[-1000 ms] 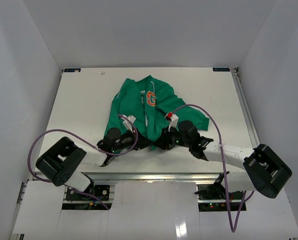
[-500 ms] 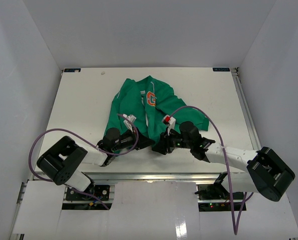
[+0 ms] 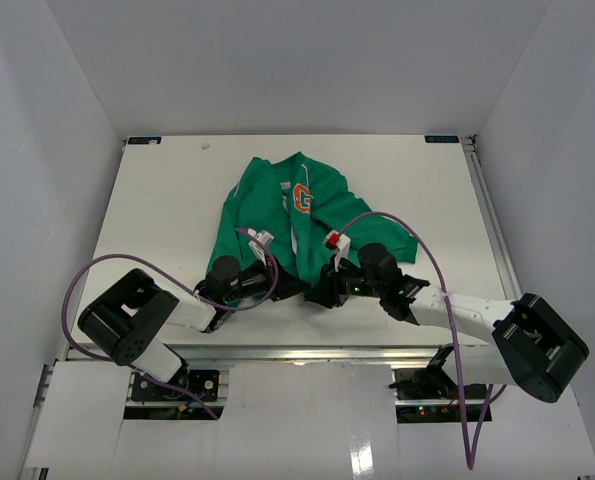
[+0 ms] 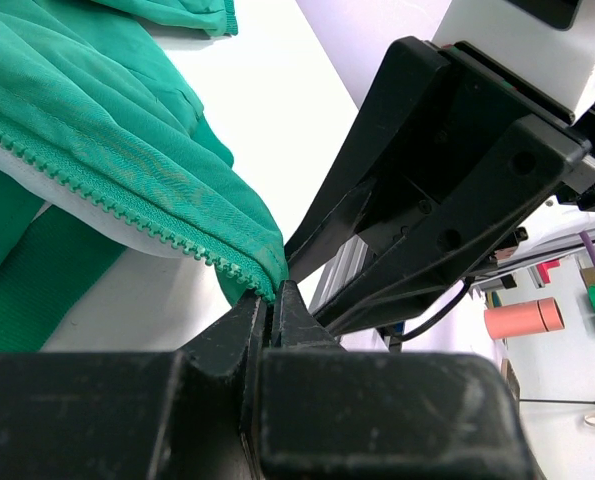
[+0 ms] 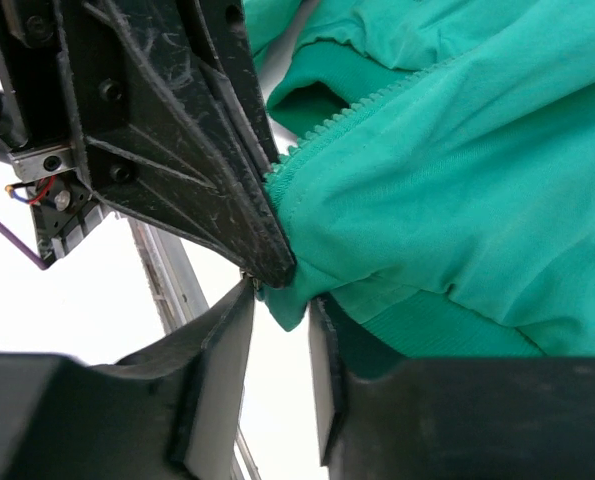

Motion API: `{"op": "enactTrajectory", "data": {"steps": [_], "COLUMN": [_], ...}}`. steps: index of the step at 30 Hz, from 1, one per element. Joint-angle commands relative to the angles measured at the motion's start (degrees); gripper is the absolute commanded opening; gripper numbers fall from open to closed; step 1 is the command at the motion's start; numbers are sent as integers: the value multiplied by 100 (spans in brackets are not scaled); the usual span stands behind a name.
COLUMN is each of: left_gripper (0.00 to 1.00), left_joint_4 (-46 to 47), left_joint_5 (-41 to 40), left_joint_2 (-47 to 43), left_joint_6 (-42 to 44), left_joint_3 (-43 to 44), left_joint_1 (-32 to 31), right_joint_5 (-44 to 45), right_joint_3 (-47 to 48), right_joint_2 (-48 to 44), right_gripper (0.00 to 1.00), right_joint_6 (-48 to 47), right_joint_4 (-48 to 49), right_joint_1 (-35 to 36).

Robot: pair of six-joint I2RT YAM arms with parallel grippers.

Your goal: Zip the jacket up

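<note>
The green jacket (image 3: 295, 210) with an orange "G" lies unzipped in the middle of the table, hem toward me. My left gripper (image 3: 293, 287) is at the hem; in the left wrist view (image 4: 273, 298) it is shut on the bottom end of one zipper edge (image 4: 107, 212) of the jacket (image 4: 87, 110). My right gripper (image 3: 319, 293) faces it, tip to tip. In the right wrist view (image 5: 281, 312) its jaws stand slightly apart, with the jacket's (image 5: 457, 180) lower corner hanging between them. The zipper slider is hidden.
The table's near edge with its metal rail (image 3: 297, 350) lies just below both grippers. White walls enclose the table on three sides. Purple cables (image 3: 417, 245) arc over both arms. The left gripper's black fingers (image 5: 177, 130) fill the upper left of the right wrist view.
My right gripper has shifted slightly. The left gripper keeps its hold and has barely moved.
</note>
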Motion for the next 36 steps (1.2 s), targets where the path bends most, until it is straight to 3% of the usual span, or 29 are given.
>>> {"op": "enactTrajectory", "data": {"steps": [1,7,16,23,25,27,29,33,36], "left_gripper": [0,0,0,0,9,34,49,53,53], "left_joint_4": [191,236,225,63,-80,-251,-811,-2866,-3800], "left_joint_5": [158,246,253,291,263,198,-37,-1200,-2008], "left_joint_2": [-63,37,102,63,43,-16,-232,-920,-1258], "left_joint_6": [116,99,108,110,98,92,167,425,698], "left_joint_3": [-19,25,61,176,256,328,470,815,910], "left_joint_1": [-21,-13,-15,-14,-11,-4,13,84,84], "right_joint_5": [127,102,47,-108,-136,-143,-93,180,528], "right_joint_3": [-75,-85,-76,-69,-50,-50,-92,-161,-213], "right_joint_2": [-178,-183,-182,-249,-249,-241,-224,-305,-395], "right_gripper": [31,27,8,8,8,8,8,8,8], "right_joint_6": [-65,-79,-120,-151,-151,-144,-119,-4,195], "right_joint_4": [241,241,241,226,226,244,293,323,288], "right_joint_1": [0,5,-1,8,7,0,8,5,-17]}}
